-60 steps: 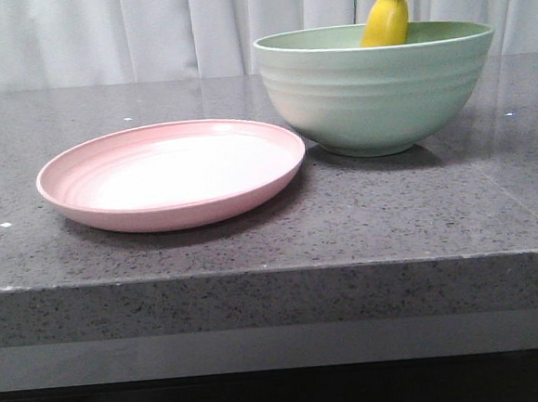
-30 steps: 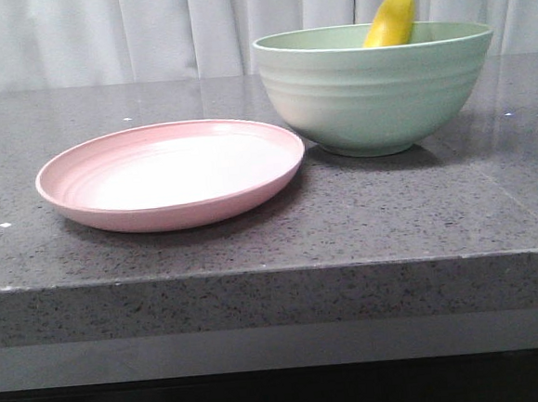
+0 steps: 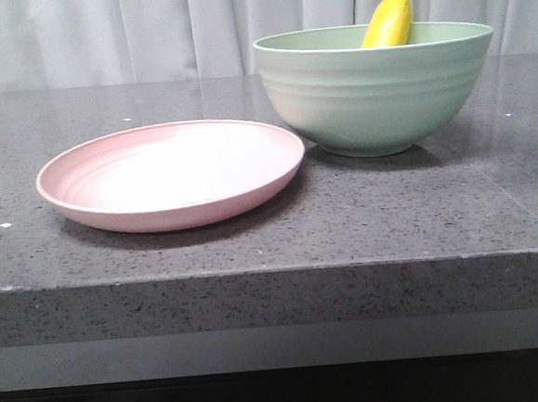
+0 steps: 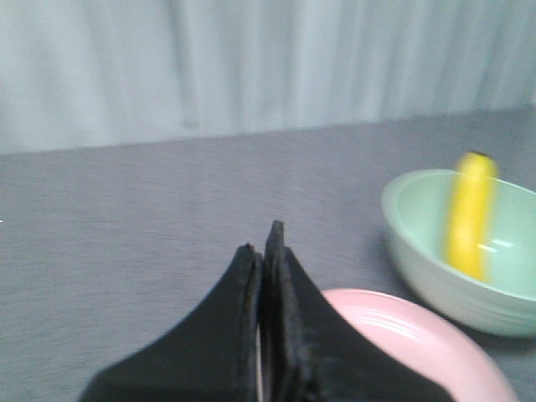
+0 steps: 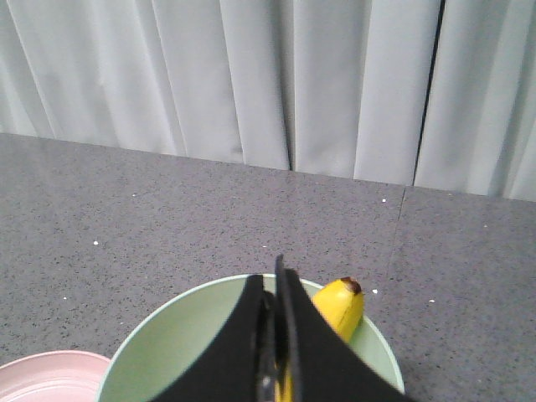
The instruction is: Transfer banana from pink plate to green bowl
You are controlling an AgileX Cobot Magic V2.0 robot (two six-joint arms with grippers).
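Observation:
The banana [image 3: 388, 19] stands in the green bowl [image 3: 377, 99] and leans on its far rim, tip above the rim. The pink plate [image 3: 169, 172] is bare, to the left of the bowl. Neither gripper shows in the front view. In the right wrist view my right gripper [image 5: 270, 272] is shut and empty above the bowl [image 5: 193, 335], apart from the banana [image 5: 339, 306]. In the left wrist view my left gripper [image 4: 262, 239] is shut and empty over the near side of the plate [image 4: 402, 335], with the bowl [image 4: 419, 268] and banana [image 4: 471, 213] beyond.
The plate and bowl sit on a dark speckled stone counter [image 3: 254, 249] whose front edge runs across the front view. A pale curtain [image 3: 144, 29] hangs behind the counter.
The dark gripper above the banana a second ago has gone out of the top of the front view. The banana tipped slightly and rests free against the bowl's rim.

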